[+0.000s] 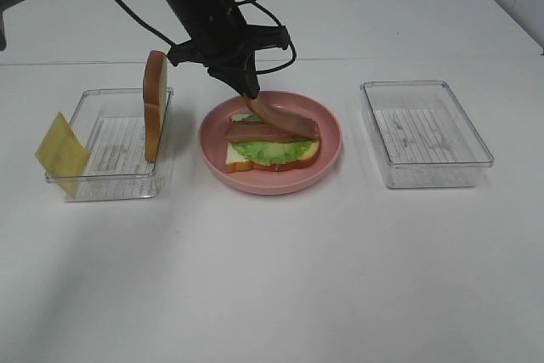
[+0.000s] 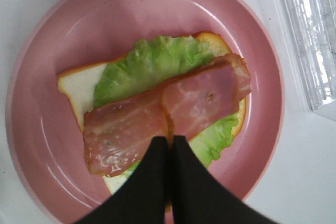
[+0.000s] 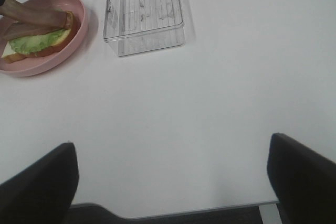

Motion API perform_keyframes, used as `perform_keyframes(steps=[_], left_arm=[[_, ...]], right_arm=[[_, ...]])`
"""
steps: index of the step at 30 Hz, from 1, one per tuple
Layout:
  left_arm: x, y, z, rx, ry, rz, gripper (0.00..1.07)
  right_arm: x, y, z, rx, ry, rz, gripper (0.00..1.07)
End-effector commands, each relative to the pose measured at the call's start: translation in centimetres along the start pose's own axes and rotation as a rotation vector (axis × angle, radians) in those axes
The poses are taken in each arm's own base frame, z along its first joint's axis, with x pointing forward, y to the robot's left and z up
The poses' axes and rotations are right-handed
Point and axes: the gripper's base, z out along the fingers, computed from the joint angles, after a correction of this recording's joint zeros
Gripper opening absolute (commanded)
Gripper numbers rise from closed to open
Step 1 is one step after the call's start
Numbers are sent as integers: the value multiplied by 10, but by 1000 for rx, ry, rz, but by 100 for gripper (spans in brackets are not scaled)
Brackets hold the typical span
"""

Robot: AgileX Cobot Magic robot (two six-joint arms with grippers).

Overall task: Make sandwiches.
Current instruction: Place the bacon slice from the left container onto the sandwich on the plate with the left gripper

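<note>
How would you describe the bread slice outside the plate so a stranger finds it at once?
Left of the pink plate, in the high view, sits a clear tray. The bread slice stands on edge at the tray's side nearest the plate. Unlike the thin yellow cheese square at the far side, it is thick and brown-crusted.

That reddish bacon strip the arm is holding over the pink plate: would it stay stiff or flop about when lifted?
Probably floppy: the bacon strip curves down from the left tool onto the sandwich instead of sticking out straight. It is likely light too, since a pinch at one end seems enough to carry it. It may drape unevenly when let go.
</note>
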Motion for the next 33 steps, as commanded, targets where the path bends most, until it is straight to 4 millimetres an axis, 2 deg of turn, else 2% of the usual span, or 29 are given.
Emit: perform_keyframes(steps=[1,15,17,18,19,20,21,22,23,24,25,26,27,29,33], left_arm=[[0,1,-1,-5,5,-14,0],[1,-1,0,-4,11,-11,0],[0,-1,0,-5,3,-15,7],[0,-1,0,-5,3,-15,7],[0,-1,0,-6,3,-14,24],[0,-1,0,-6,3,-14,24],[0,-1,-1,-8,4,-13,35],[1,-2,-4,-8,6,-10,57],[1,-2,-4,-8,6,-10,57],[1,-3,-7,-10,9,-7,79],[1,-3,-7,-10,9,-7,79],[1,-3,-10,-12,8,-4,86],[1,-4,-14,-20,10,1,98],[1,-4,-19,-37,7,10,102],[2,-4,-28,-68,11,23,102]], right_arm=[[2,0,-2,-4,-41,-5,93],[2,0,-2,-4,-41,-5,93],[2,0,-2,-4,-41,-5,93],[2,0,-2,-4,-41,-5,93],[2,0,-2,-4,-41,-5,93],[2,0,-2,-4,-41,-5,93],[2,0,-2,-4,-41,-5,93],[2,0,-2,-4,-41,-5,93],[2,0,-2,-4,-41,-5,93],[2,0,-2,-4,-41,-5,93],[2,0,-2,-4,-41,-5,93],[2,0,-2,-4,-41,-5,93],[2,0,-2,-4,-41,-5,93],[2,0,-2,-4,-41,-5,93],[2,0,-2,-4,-41,-5,93]])
